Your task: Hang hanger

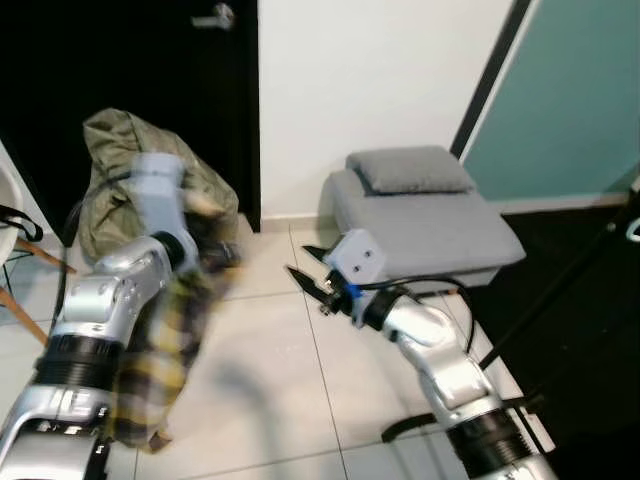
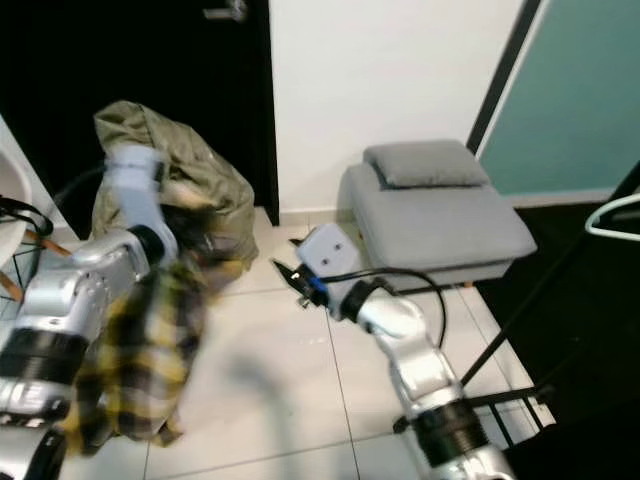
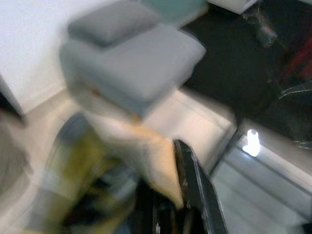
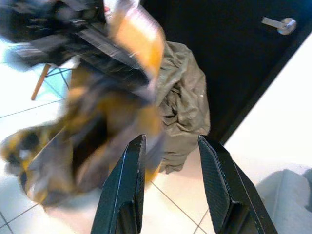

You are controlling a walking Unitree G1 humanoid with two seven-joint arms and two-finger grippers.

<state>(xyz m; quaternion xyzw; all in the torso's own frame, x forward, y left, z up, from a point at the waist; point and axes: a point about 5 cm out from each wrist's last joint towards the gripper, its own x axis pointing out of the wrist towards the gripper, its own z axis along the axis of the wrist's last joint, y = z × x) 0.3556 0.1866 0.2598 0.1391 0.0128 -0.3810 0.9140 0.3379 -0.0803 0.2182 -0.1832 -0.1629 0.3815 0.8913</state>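
Draping from the raised left arm, a yellow-and-black plaid garment (image 1: pixel 160 370) hangs down toward the tiled floor (image 1: pixel 270 400), blurred in every view. The left claw (image 3: pixel 187 195) shows one black finger against a tan piece and the plaid cloth, but whether it is spread or pinching cannot be told through the blur. No hanger can be made out clearly; the tan piece by that finger may be part of one.

Near the middle of the scene, the right claw (image 4: pixel 170 185) hangs above the floor with its two fingers spread and nothing between them, pointing toward the plaid garment. Behind the left arm an olive-green garment (image 1: pixel 130 170) sits bunched in front of a dark door (image 1: pixel 130 60). A grey ottoman (image 1: pixel 430 225) with a small grey cushion (image 1: pixel 405 168) stands against the white wall (image 1: pixel 370 80), behind the right arm.
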